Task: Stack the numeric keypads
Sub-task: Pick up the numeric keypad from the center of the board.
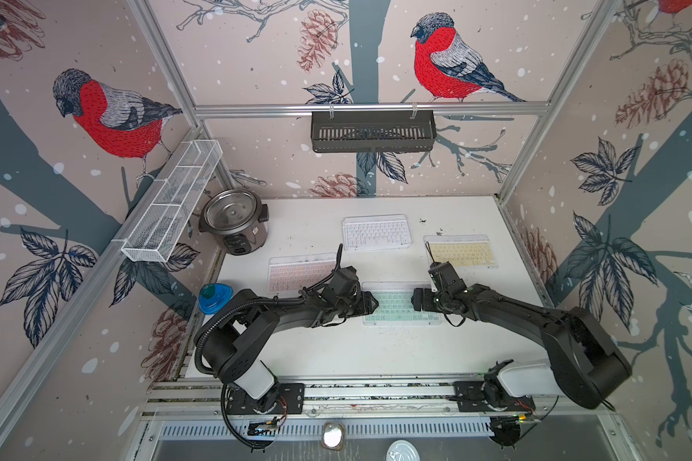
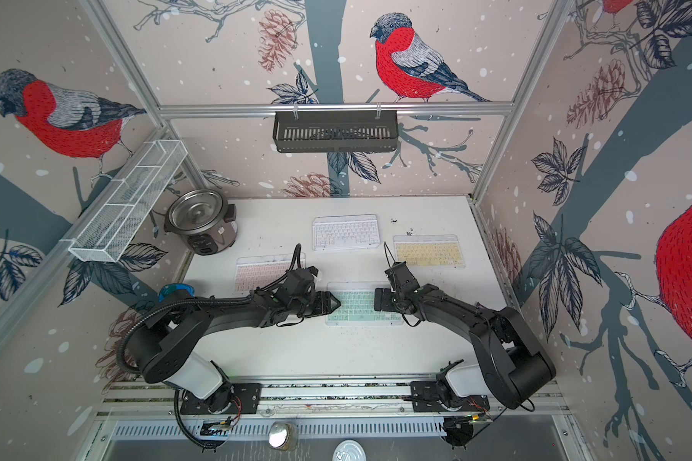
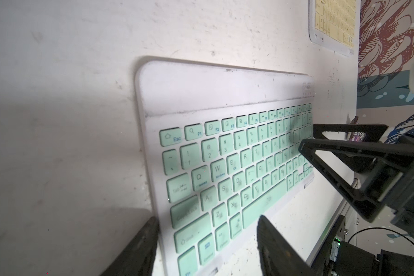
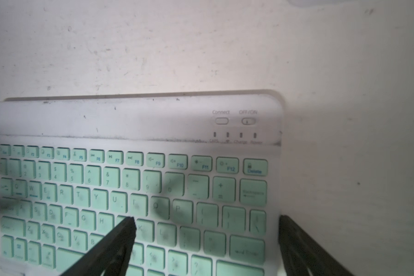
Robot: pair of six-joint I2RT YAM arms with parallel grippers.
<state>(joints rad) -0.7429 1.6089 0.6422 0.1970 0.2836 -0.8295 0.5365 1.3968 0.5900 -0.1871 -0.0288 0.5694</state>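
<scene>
Four keyboards lie flat and apart on the white table (image 1: 328, 351). The pink one (image 1: 296, 273) is at the left and the white one (image 1: 376, 232) at the back. The pale yellow one (image 1: 462, 252) is at the right, and the mint green one (image 1: 396, 305) is in the middle. My left gripper (image 1: 370, 303) is open low over the mint keyboard's left end. In the left wrist view its fingers (image 3: 273, 241) straddle the front-left corner. My right gripper (image 4: 206, 219) is open over the right end. One of its fingers is above the keys and the other is past the short edge.
A rice cooker (image 1: 234, 223) stands at the back left, with a blue object (image 1: 214, 298) at the table's left edge. A white wire basket (image 1: 172, 199) hangs on the left wall and a black basket (image 1: 372, 131) on the back rail.
</scene>
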